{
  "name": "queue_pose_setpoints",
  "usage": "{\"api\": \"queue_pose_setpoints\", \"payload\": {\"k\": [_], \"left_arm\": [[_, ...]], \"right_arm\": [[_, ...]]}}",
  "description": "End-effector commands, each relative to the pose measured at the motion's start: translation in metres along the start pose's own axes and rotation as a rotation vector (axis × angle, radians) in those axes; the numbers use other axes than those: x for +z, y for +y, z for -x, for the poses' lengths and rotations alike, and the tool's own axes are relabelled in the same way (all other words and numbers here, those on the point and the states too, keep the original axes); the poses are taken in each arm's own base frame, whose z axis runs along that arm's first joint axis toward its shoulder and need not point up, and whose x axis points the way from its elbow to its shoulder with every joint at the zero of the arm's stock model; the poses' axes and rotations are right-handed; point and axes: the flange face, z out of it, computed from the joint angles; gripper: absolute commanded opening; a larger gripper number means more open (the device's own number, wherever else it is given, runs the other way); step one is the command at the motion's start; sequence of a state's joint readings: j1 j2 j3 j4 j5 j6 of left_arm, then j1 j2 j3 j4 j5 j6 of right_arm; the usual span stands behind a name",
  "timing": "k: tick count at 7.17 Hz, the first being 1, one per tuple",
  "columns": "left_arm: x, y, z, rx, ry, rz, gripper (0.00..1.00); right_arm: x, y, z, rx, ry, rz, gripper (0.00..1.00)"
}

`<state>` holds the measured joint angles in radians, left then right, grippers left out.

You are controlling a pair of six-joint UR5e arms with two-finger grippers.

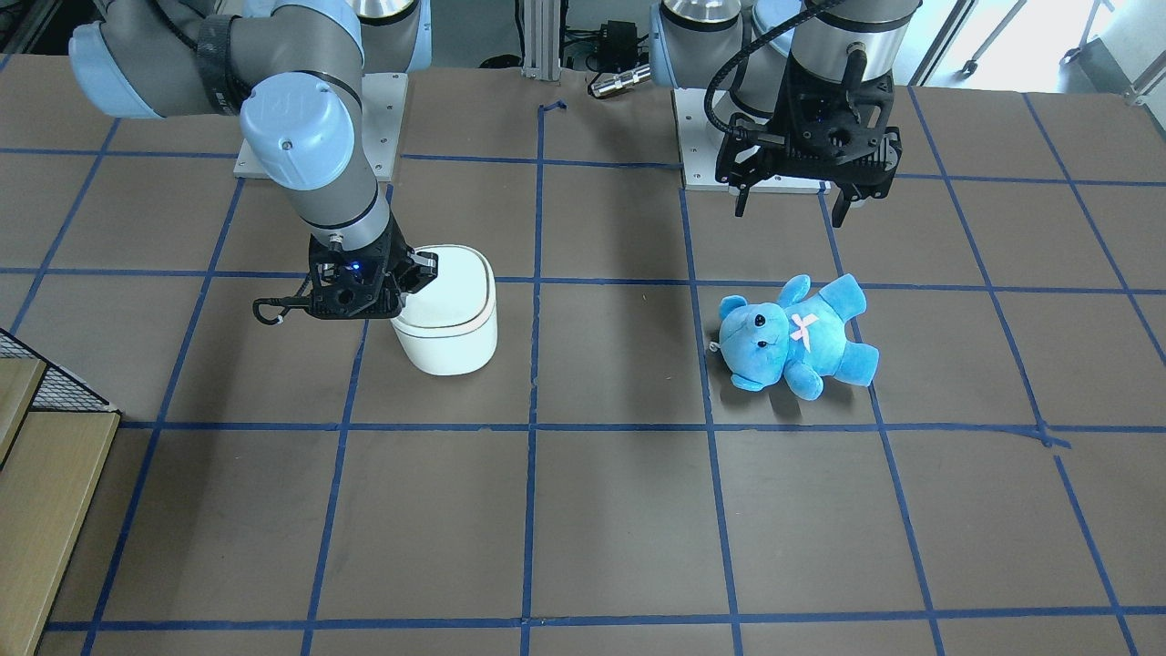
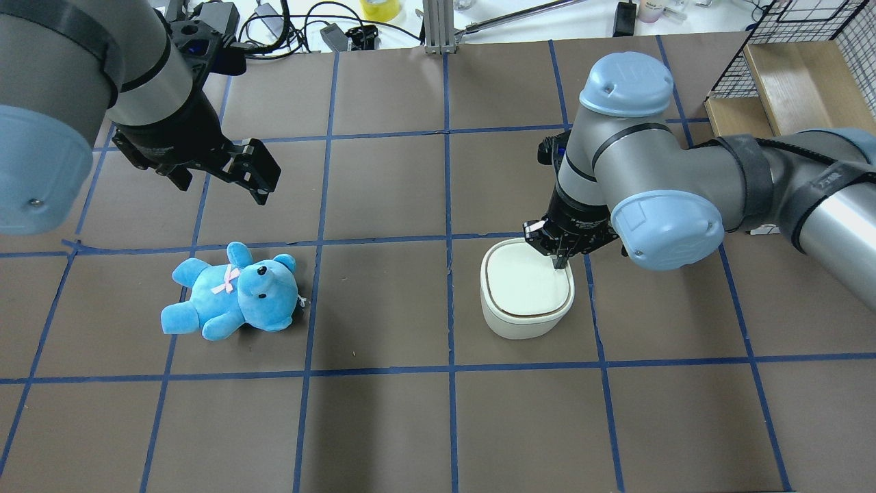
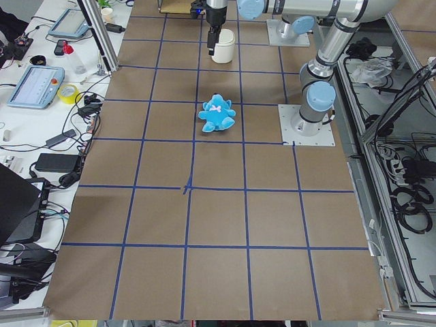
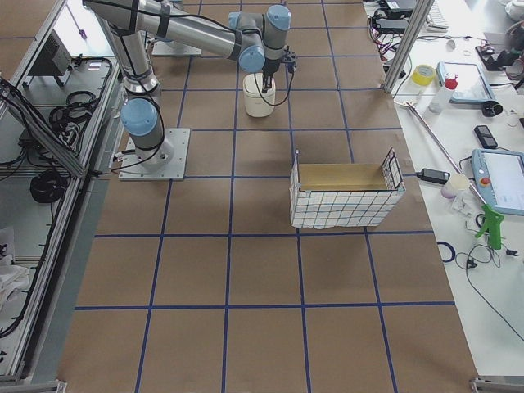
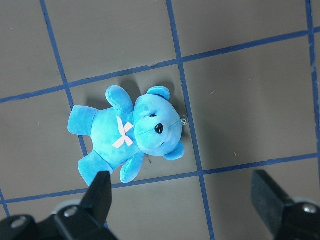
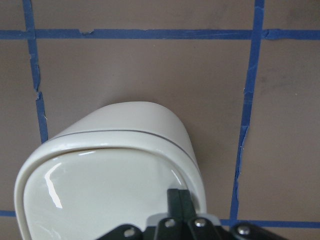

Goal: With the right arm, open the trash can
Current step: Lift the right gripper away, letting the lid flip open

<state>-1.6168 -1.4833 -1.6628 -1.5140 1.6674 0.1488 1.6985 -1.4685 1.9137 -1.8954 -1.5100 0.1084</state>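
Overhead exterior view: a blue teddy bear (image 2: 233, 291) lies well apart from the trash can (image 2: 525, 294) on the desk (image 2: 383, 424), under the wide-spread left hand (image 5: 185, 200). The glossy white can's lid lies flat. The right hand (image 2: 561, 259), pinched narrow, touches the lid's edge.

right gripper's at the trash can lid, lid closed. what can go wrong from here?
1. The right gripper has its shut fingers at a corner of the lid, not its middle. A push there may tip or slide the trash can, which nothing holds in place.
2. The lid looks glossy, so the fingers might slip off over the rim.
3. The looped cable hangs beside the trash can and could snag.
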Motion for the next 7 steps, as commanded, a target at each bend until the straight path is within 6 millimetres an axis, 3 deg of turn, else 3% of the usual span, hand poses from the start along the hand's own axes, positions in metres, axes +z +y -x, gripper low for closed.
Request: {"api": "queue_pose_setpoints", "payload": {"k": [1,2,4,6,7], "left_arm": [[0.0,0.0,0.0,0.0,0.0,0.0,1.0],[0.0,0.0,0.0,0.0,0.0,0.0,1.0],[0.0,0.0,0.0,0.0,0.0,0.0,1.0],[0.0,0.0,0.0,0.0,0.0,0.0,1.0],[0.0,0.0,0.0,0.0,0.0,0.0,1.0]], "right_arm": [[-0.014,0.0,0.001,0.024,-0.002,-0.027,0.0],[-0.026,0.001,0.003,0.02,-0.003,-0.045,0.0],[-0.055,0.002,0.007,0.016,-0.02,-0.09,0.36],[-0.088,-0.003,0.003,0.024,-0.001,-0.103,0.82],[-0.113,-0.007,-0.002,0.025,0.05,-0.115,0.91]]}}
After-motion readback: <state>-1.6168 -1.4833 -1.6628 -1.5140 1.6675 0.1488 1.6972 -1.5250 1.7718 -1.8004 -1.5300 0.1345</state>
